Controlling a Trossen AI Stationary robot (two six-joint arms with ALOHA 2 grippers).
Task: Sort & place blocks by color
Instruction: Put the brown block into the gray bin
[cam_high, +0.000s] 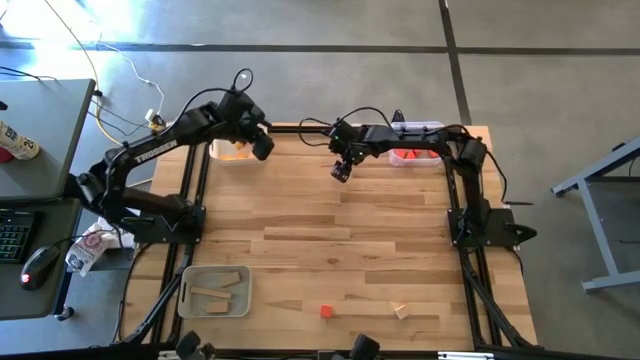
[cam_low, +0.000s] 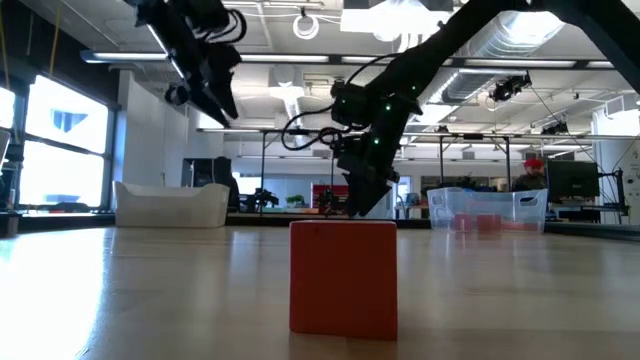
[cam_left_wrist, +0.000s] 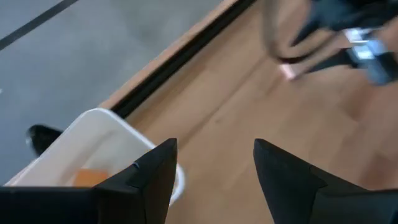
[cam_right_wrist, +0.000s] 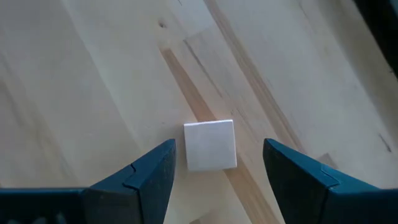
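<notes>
A pale tan cube (cam_right_wrist: 210, 145) lies flat on the table, between the open fingers of my right gripper (cam_right_wrist: 219, 144), which touch nothing. That gripper (cam_high: 341, 170) hovers over the far middle of the table and hides the cube in the high view. My left gripper (cam_high: 262, 146) is open and raised beside the far-left tray (cam_high: 232, 151), which holds an orange block (cam_left_wrist: 93, 177). A red cube (cam_high: 326, 312) and a tan cube (cam_high: 401, 312) rest on the table near its near edge. The red cube (cam_low: 343, 278) fills the low view's foreground.
A tray with red blocks (cam_high: 415, 155) stands at the far right. A tray with tan bars (cam_high: 215, 290) sits at the near left. Bare wood lies across the table's middle (cam_high: 330, 240). A person (cam_low: 532, 175) shows in the room beyond.
</notes>
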